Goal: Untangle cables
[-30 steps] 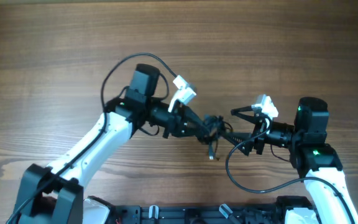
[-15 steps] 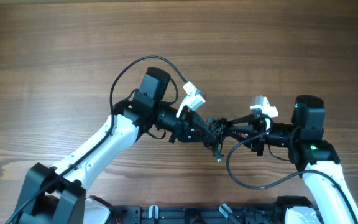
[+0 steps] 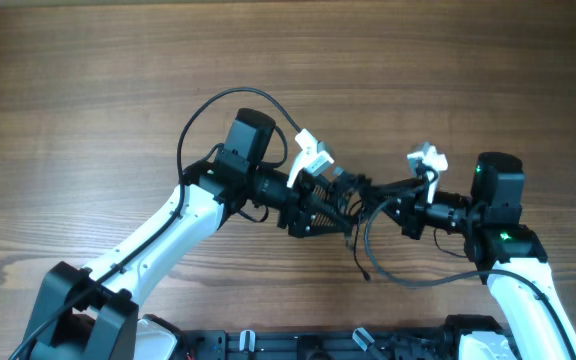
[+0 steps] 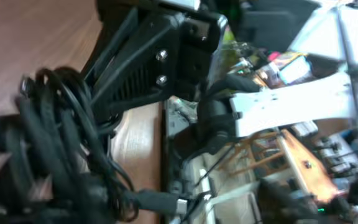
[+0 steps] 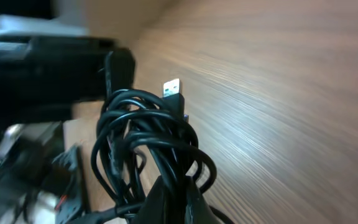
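Cables hang as one knotted black bundle lifted off the wooden table, midway between the two arms and about in line with both of them. The right gripper is clamped shut on the bundle's near end. In the right wrist view the strands gather between its fingers at the bottom of the picture, and the loops fan out away from it toward the other arm. A silver USB plug sticks up at the far edge of the coil. The bundle's long axis therefore runs from the right fingertips across the table toward the robot's left. One thin tail droops from the knot back toward the robot's base. The left gripper sits just beside the far side of the coil, facing the right one. Its jaws look spread wide in the overhead view, and nothing appears to be pinched between them. Its own wrist view is too blurred to confirm this, though the tangled loops do fill the left of that picture, close in front of it. My judgement is that the left arm is the one placed to act, since the free loops lie directly ahead of its open jaws. It should take a single strand or the plug end, not the whole mass, and draw it away along the line that joins the two grippers.
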Motion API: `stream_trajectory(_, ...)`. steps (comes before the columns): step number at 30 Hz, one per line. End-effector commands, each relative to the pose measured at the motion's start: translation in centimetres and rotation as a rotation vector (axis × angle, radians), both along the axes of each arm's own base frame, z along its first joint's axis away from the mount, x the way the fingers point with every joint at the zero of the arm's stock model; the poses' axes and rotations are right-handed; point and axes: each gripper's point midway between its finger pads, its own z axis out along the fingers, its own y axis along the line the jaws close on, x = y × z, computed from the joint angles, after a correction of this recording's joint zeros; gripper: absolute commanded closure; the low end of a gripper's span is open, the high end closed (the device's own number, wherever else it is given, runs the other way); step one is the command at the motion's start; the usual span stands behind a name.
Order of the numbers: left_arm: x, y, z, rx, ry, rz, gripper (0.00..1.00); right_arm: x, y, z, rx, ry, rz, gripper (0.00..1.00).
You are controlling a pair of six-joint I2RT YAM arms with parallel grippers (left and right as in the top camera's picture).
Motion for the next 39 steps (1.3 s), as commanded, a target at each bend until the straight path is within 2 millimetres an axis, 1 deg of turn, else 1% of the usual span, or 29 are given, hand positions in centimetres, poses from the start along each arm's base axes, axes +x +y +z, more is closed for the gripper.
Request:
stream_trajectory(1, 2.1, -0.1, -2.1, 0.127, -0.014, 0.125, 0.0, 1.6, -0.9, -0.5, 0.014, 0.156, -0.154, 0.96)
stream_trajectory(3, 3.9, 0.4, -3.6, 0.236, 0.039, 0.258, 0.0, 1.7, -0.9, -0.4, 0.039, 0.197, -0.175, 0.96)
stream_trajectory(6, 6.9, 1.8, -5.8, 0.391, 0.149, 0.512, 0.0, 1.7, -0.9, -0.4, 0.064, 0.242, -0.193, 0.96)
stream_trajectory(7, 7.6, 2.2, -6.3, 0.419, 0.181, 0.575, 0.0, 1.6, -0.9, -0.3, 0.067, 0.246, -0.192, 0.96)
stream_trajectory(9, 8.2, 2.6, -6.6, 0.445, 0.217, 0.642, 0.0, 1.6, -0.9, -0.3, 0.076, 0.264, -0.199, 0.96)
stream_trajectory(11, 8.3, 2.6, -6.7, 0.447, 0.228, 0.65, 0.0, 1.5, -0.8, -0.3, 0.09, 0.286, -0.199, 0.96)
stream_trajectory(14, 8.5, 2.5, -6.5, 0.435, 0.217, 0.651, 0.0, 0.9, -0.2, 0.3, 0.123, 0.289, -0.146, 0.96)
stream_trajectory(16, 8.9, 2.3, -6.0, 0.411, 0.198, 0.652, 0.0, 0.5, 0.0, 0.4, 0.134, 0.299, -0.13, 0.96)
stream_trajectory(18, 8.9, 1.5, -5.1, 0.363, 0.154, 0.615, 0.0, 0.4, 0.0, 0.2, 0.133, 0.313, -0.131, 0.96)
stream_trajectory(20, 8.1, 0.4, -4.0, 0.3, 0.093, 0.526, 0.0, 0.3, 0.0, 0.1, 0.132, 0.324, -0.132, 0.96)
stream_trajectory(22, 7.1, -0.5, -3.3, 0.263, 0.052, 0.454, 0.01, 0.2, 0.0, 0.0, 0.131, 0.331, -0.133, 0.96)
stream_trajectory(24, 6.5, -0.8, -3.6, 0.272, 0.031, 0.428, 0.08, 0.2, 0.0, 0.0, 0.132, 0.333, -0.133, 0.96)
stream_trajectory(26, 5.8, -0.9, -3.9, 0.287, 0.018, 0.4, 0.17, 0.2, 0.0, 0.0, 0.132, 0.333, -0.133, 0.96)
stream_trajectory(29, 4.9, -1.0, -4.6, 0.312, 0.004, 0.366, 0.23, 0.2, 0.0, 0.0, 0.132, 0.334, -0.133, 0.96)
stream_trajectory(33, 5.4, -0.4, -5.5, 0.365, -0.002, 0.412, 0.34, 0.0, 0.1, 0.2, 0.144, 0.335, -0.115, 0.96)
stream_trajectory(36, 5.6, -0.4, -5.4, 0.364, -0.009, 0.419, 0.37, -0.4, 0.4, 0.5, 0.161, 0.336, -0.087, 0.96)
stream_trajectory(37, 5.7, -0.4, -5.4, 0.365, -0.012, 0.422, 0.42, -0.5, 0.5, 0.7, 0.167, 0.335, -0.077, 0.96)
stream_trajectory(39, 5.7, -0.4, -5.4, 0.362, -0.015, 0.422, 0.45, -0.5, 0.5, 0.6, 0.166, 0.336, -0.077, 0.96)
